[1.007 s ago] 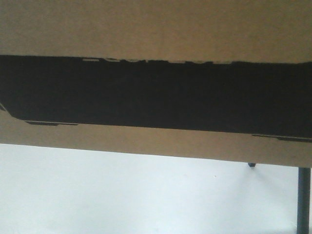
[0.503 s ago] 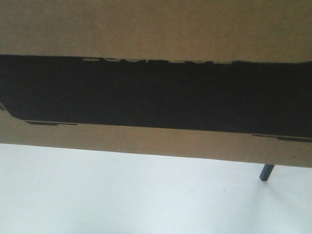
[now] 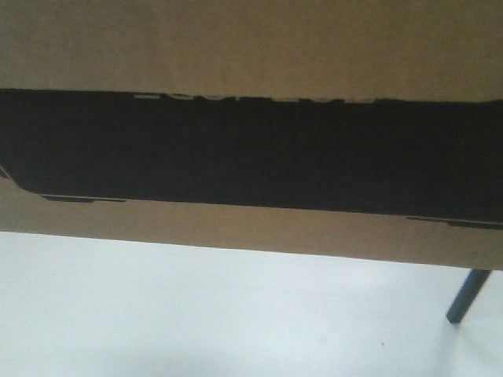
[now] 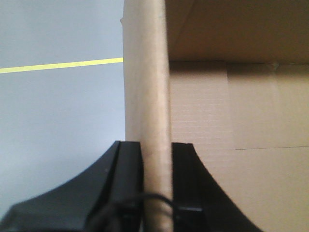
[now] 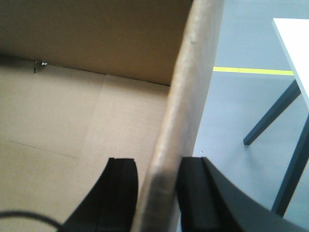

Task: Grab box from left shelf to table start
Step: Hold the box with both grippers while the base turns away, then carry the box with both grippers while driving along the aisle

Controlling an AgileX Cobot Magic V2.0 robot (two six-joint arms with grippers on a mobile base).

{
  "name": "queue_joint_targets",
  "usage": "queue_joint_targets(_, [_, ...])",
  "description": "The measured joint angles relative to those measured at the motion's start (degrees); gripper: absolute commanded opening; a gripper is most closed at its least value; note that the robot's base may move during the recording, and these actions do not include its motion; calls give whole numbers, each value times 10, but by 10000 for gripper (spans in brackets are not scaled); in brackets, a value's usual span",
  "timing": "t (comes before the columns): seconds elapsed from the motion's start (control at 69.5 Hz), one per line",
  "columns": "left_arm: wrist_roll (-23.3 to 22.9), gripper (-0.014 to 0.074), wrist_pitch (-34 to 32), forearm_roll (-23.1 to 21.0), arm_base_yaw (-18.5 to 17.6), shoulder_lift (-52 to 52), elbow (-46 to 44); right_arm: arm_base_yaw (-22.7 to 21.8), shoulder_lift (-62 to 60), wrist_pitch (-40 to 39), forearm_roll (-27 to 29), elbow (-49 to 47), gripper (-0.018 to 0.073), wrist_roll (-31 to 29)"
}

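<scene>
The box (image 3: 251, 47), brown cardboard with a wide black panel (image 3: 251, 149) and pale lettering at the panel's top edge, fills the upper two thirds of the front view. My left gripper (image 4: 157, 145) is shut on the box's left side wall (image 4: 147, 72), one finger outside and one inside. My right gripper (image 5: 159, 162) is shut on the right side wall (image 5: 193, 82) in the same way. The box's inside looks empty. A corner of the white table (image 5: 294, 43) shows at the upper right of the right wrist view. The left shelf is out of view.
Grey floor lies beneath the box, with a yellow line (image 4: 58, 65) on the left and another yellow line (image 5: 251, 70) on the right. Dark table legs (image 5: 270, 118) stand right of the box. One leg (image 3: 465, 297) shows under the box's lower right edge.
The box keeps the same place in the front view. The dark leg under its lower right edge has changed place and now leans, so the background has shifted behind the held box.
</scene>
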Motion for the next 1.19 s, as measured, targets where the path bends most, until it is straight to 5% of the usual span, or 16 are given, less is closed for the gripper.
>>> queue_joint_targets(1.194, [0,-96,0,0,0,0,0,0,0,0,0,0,57,0])
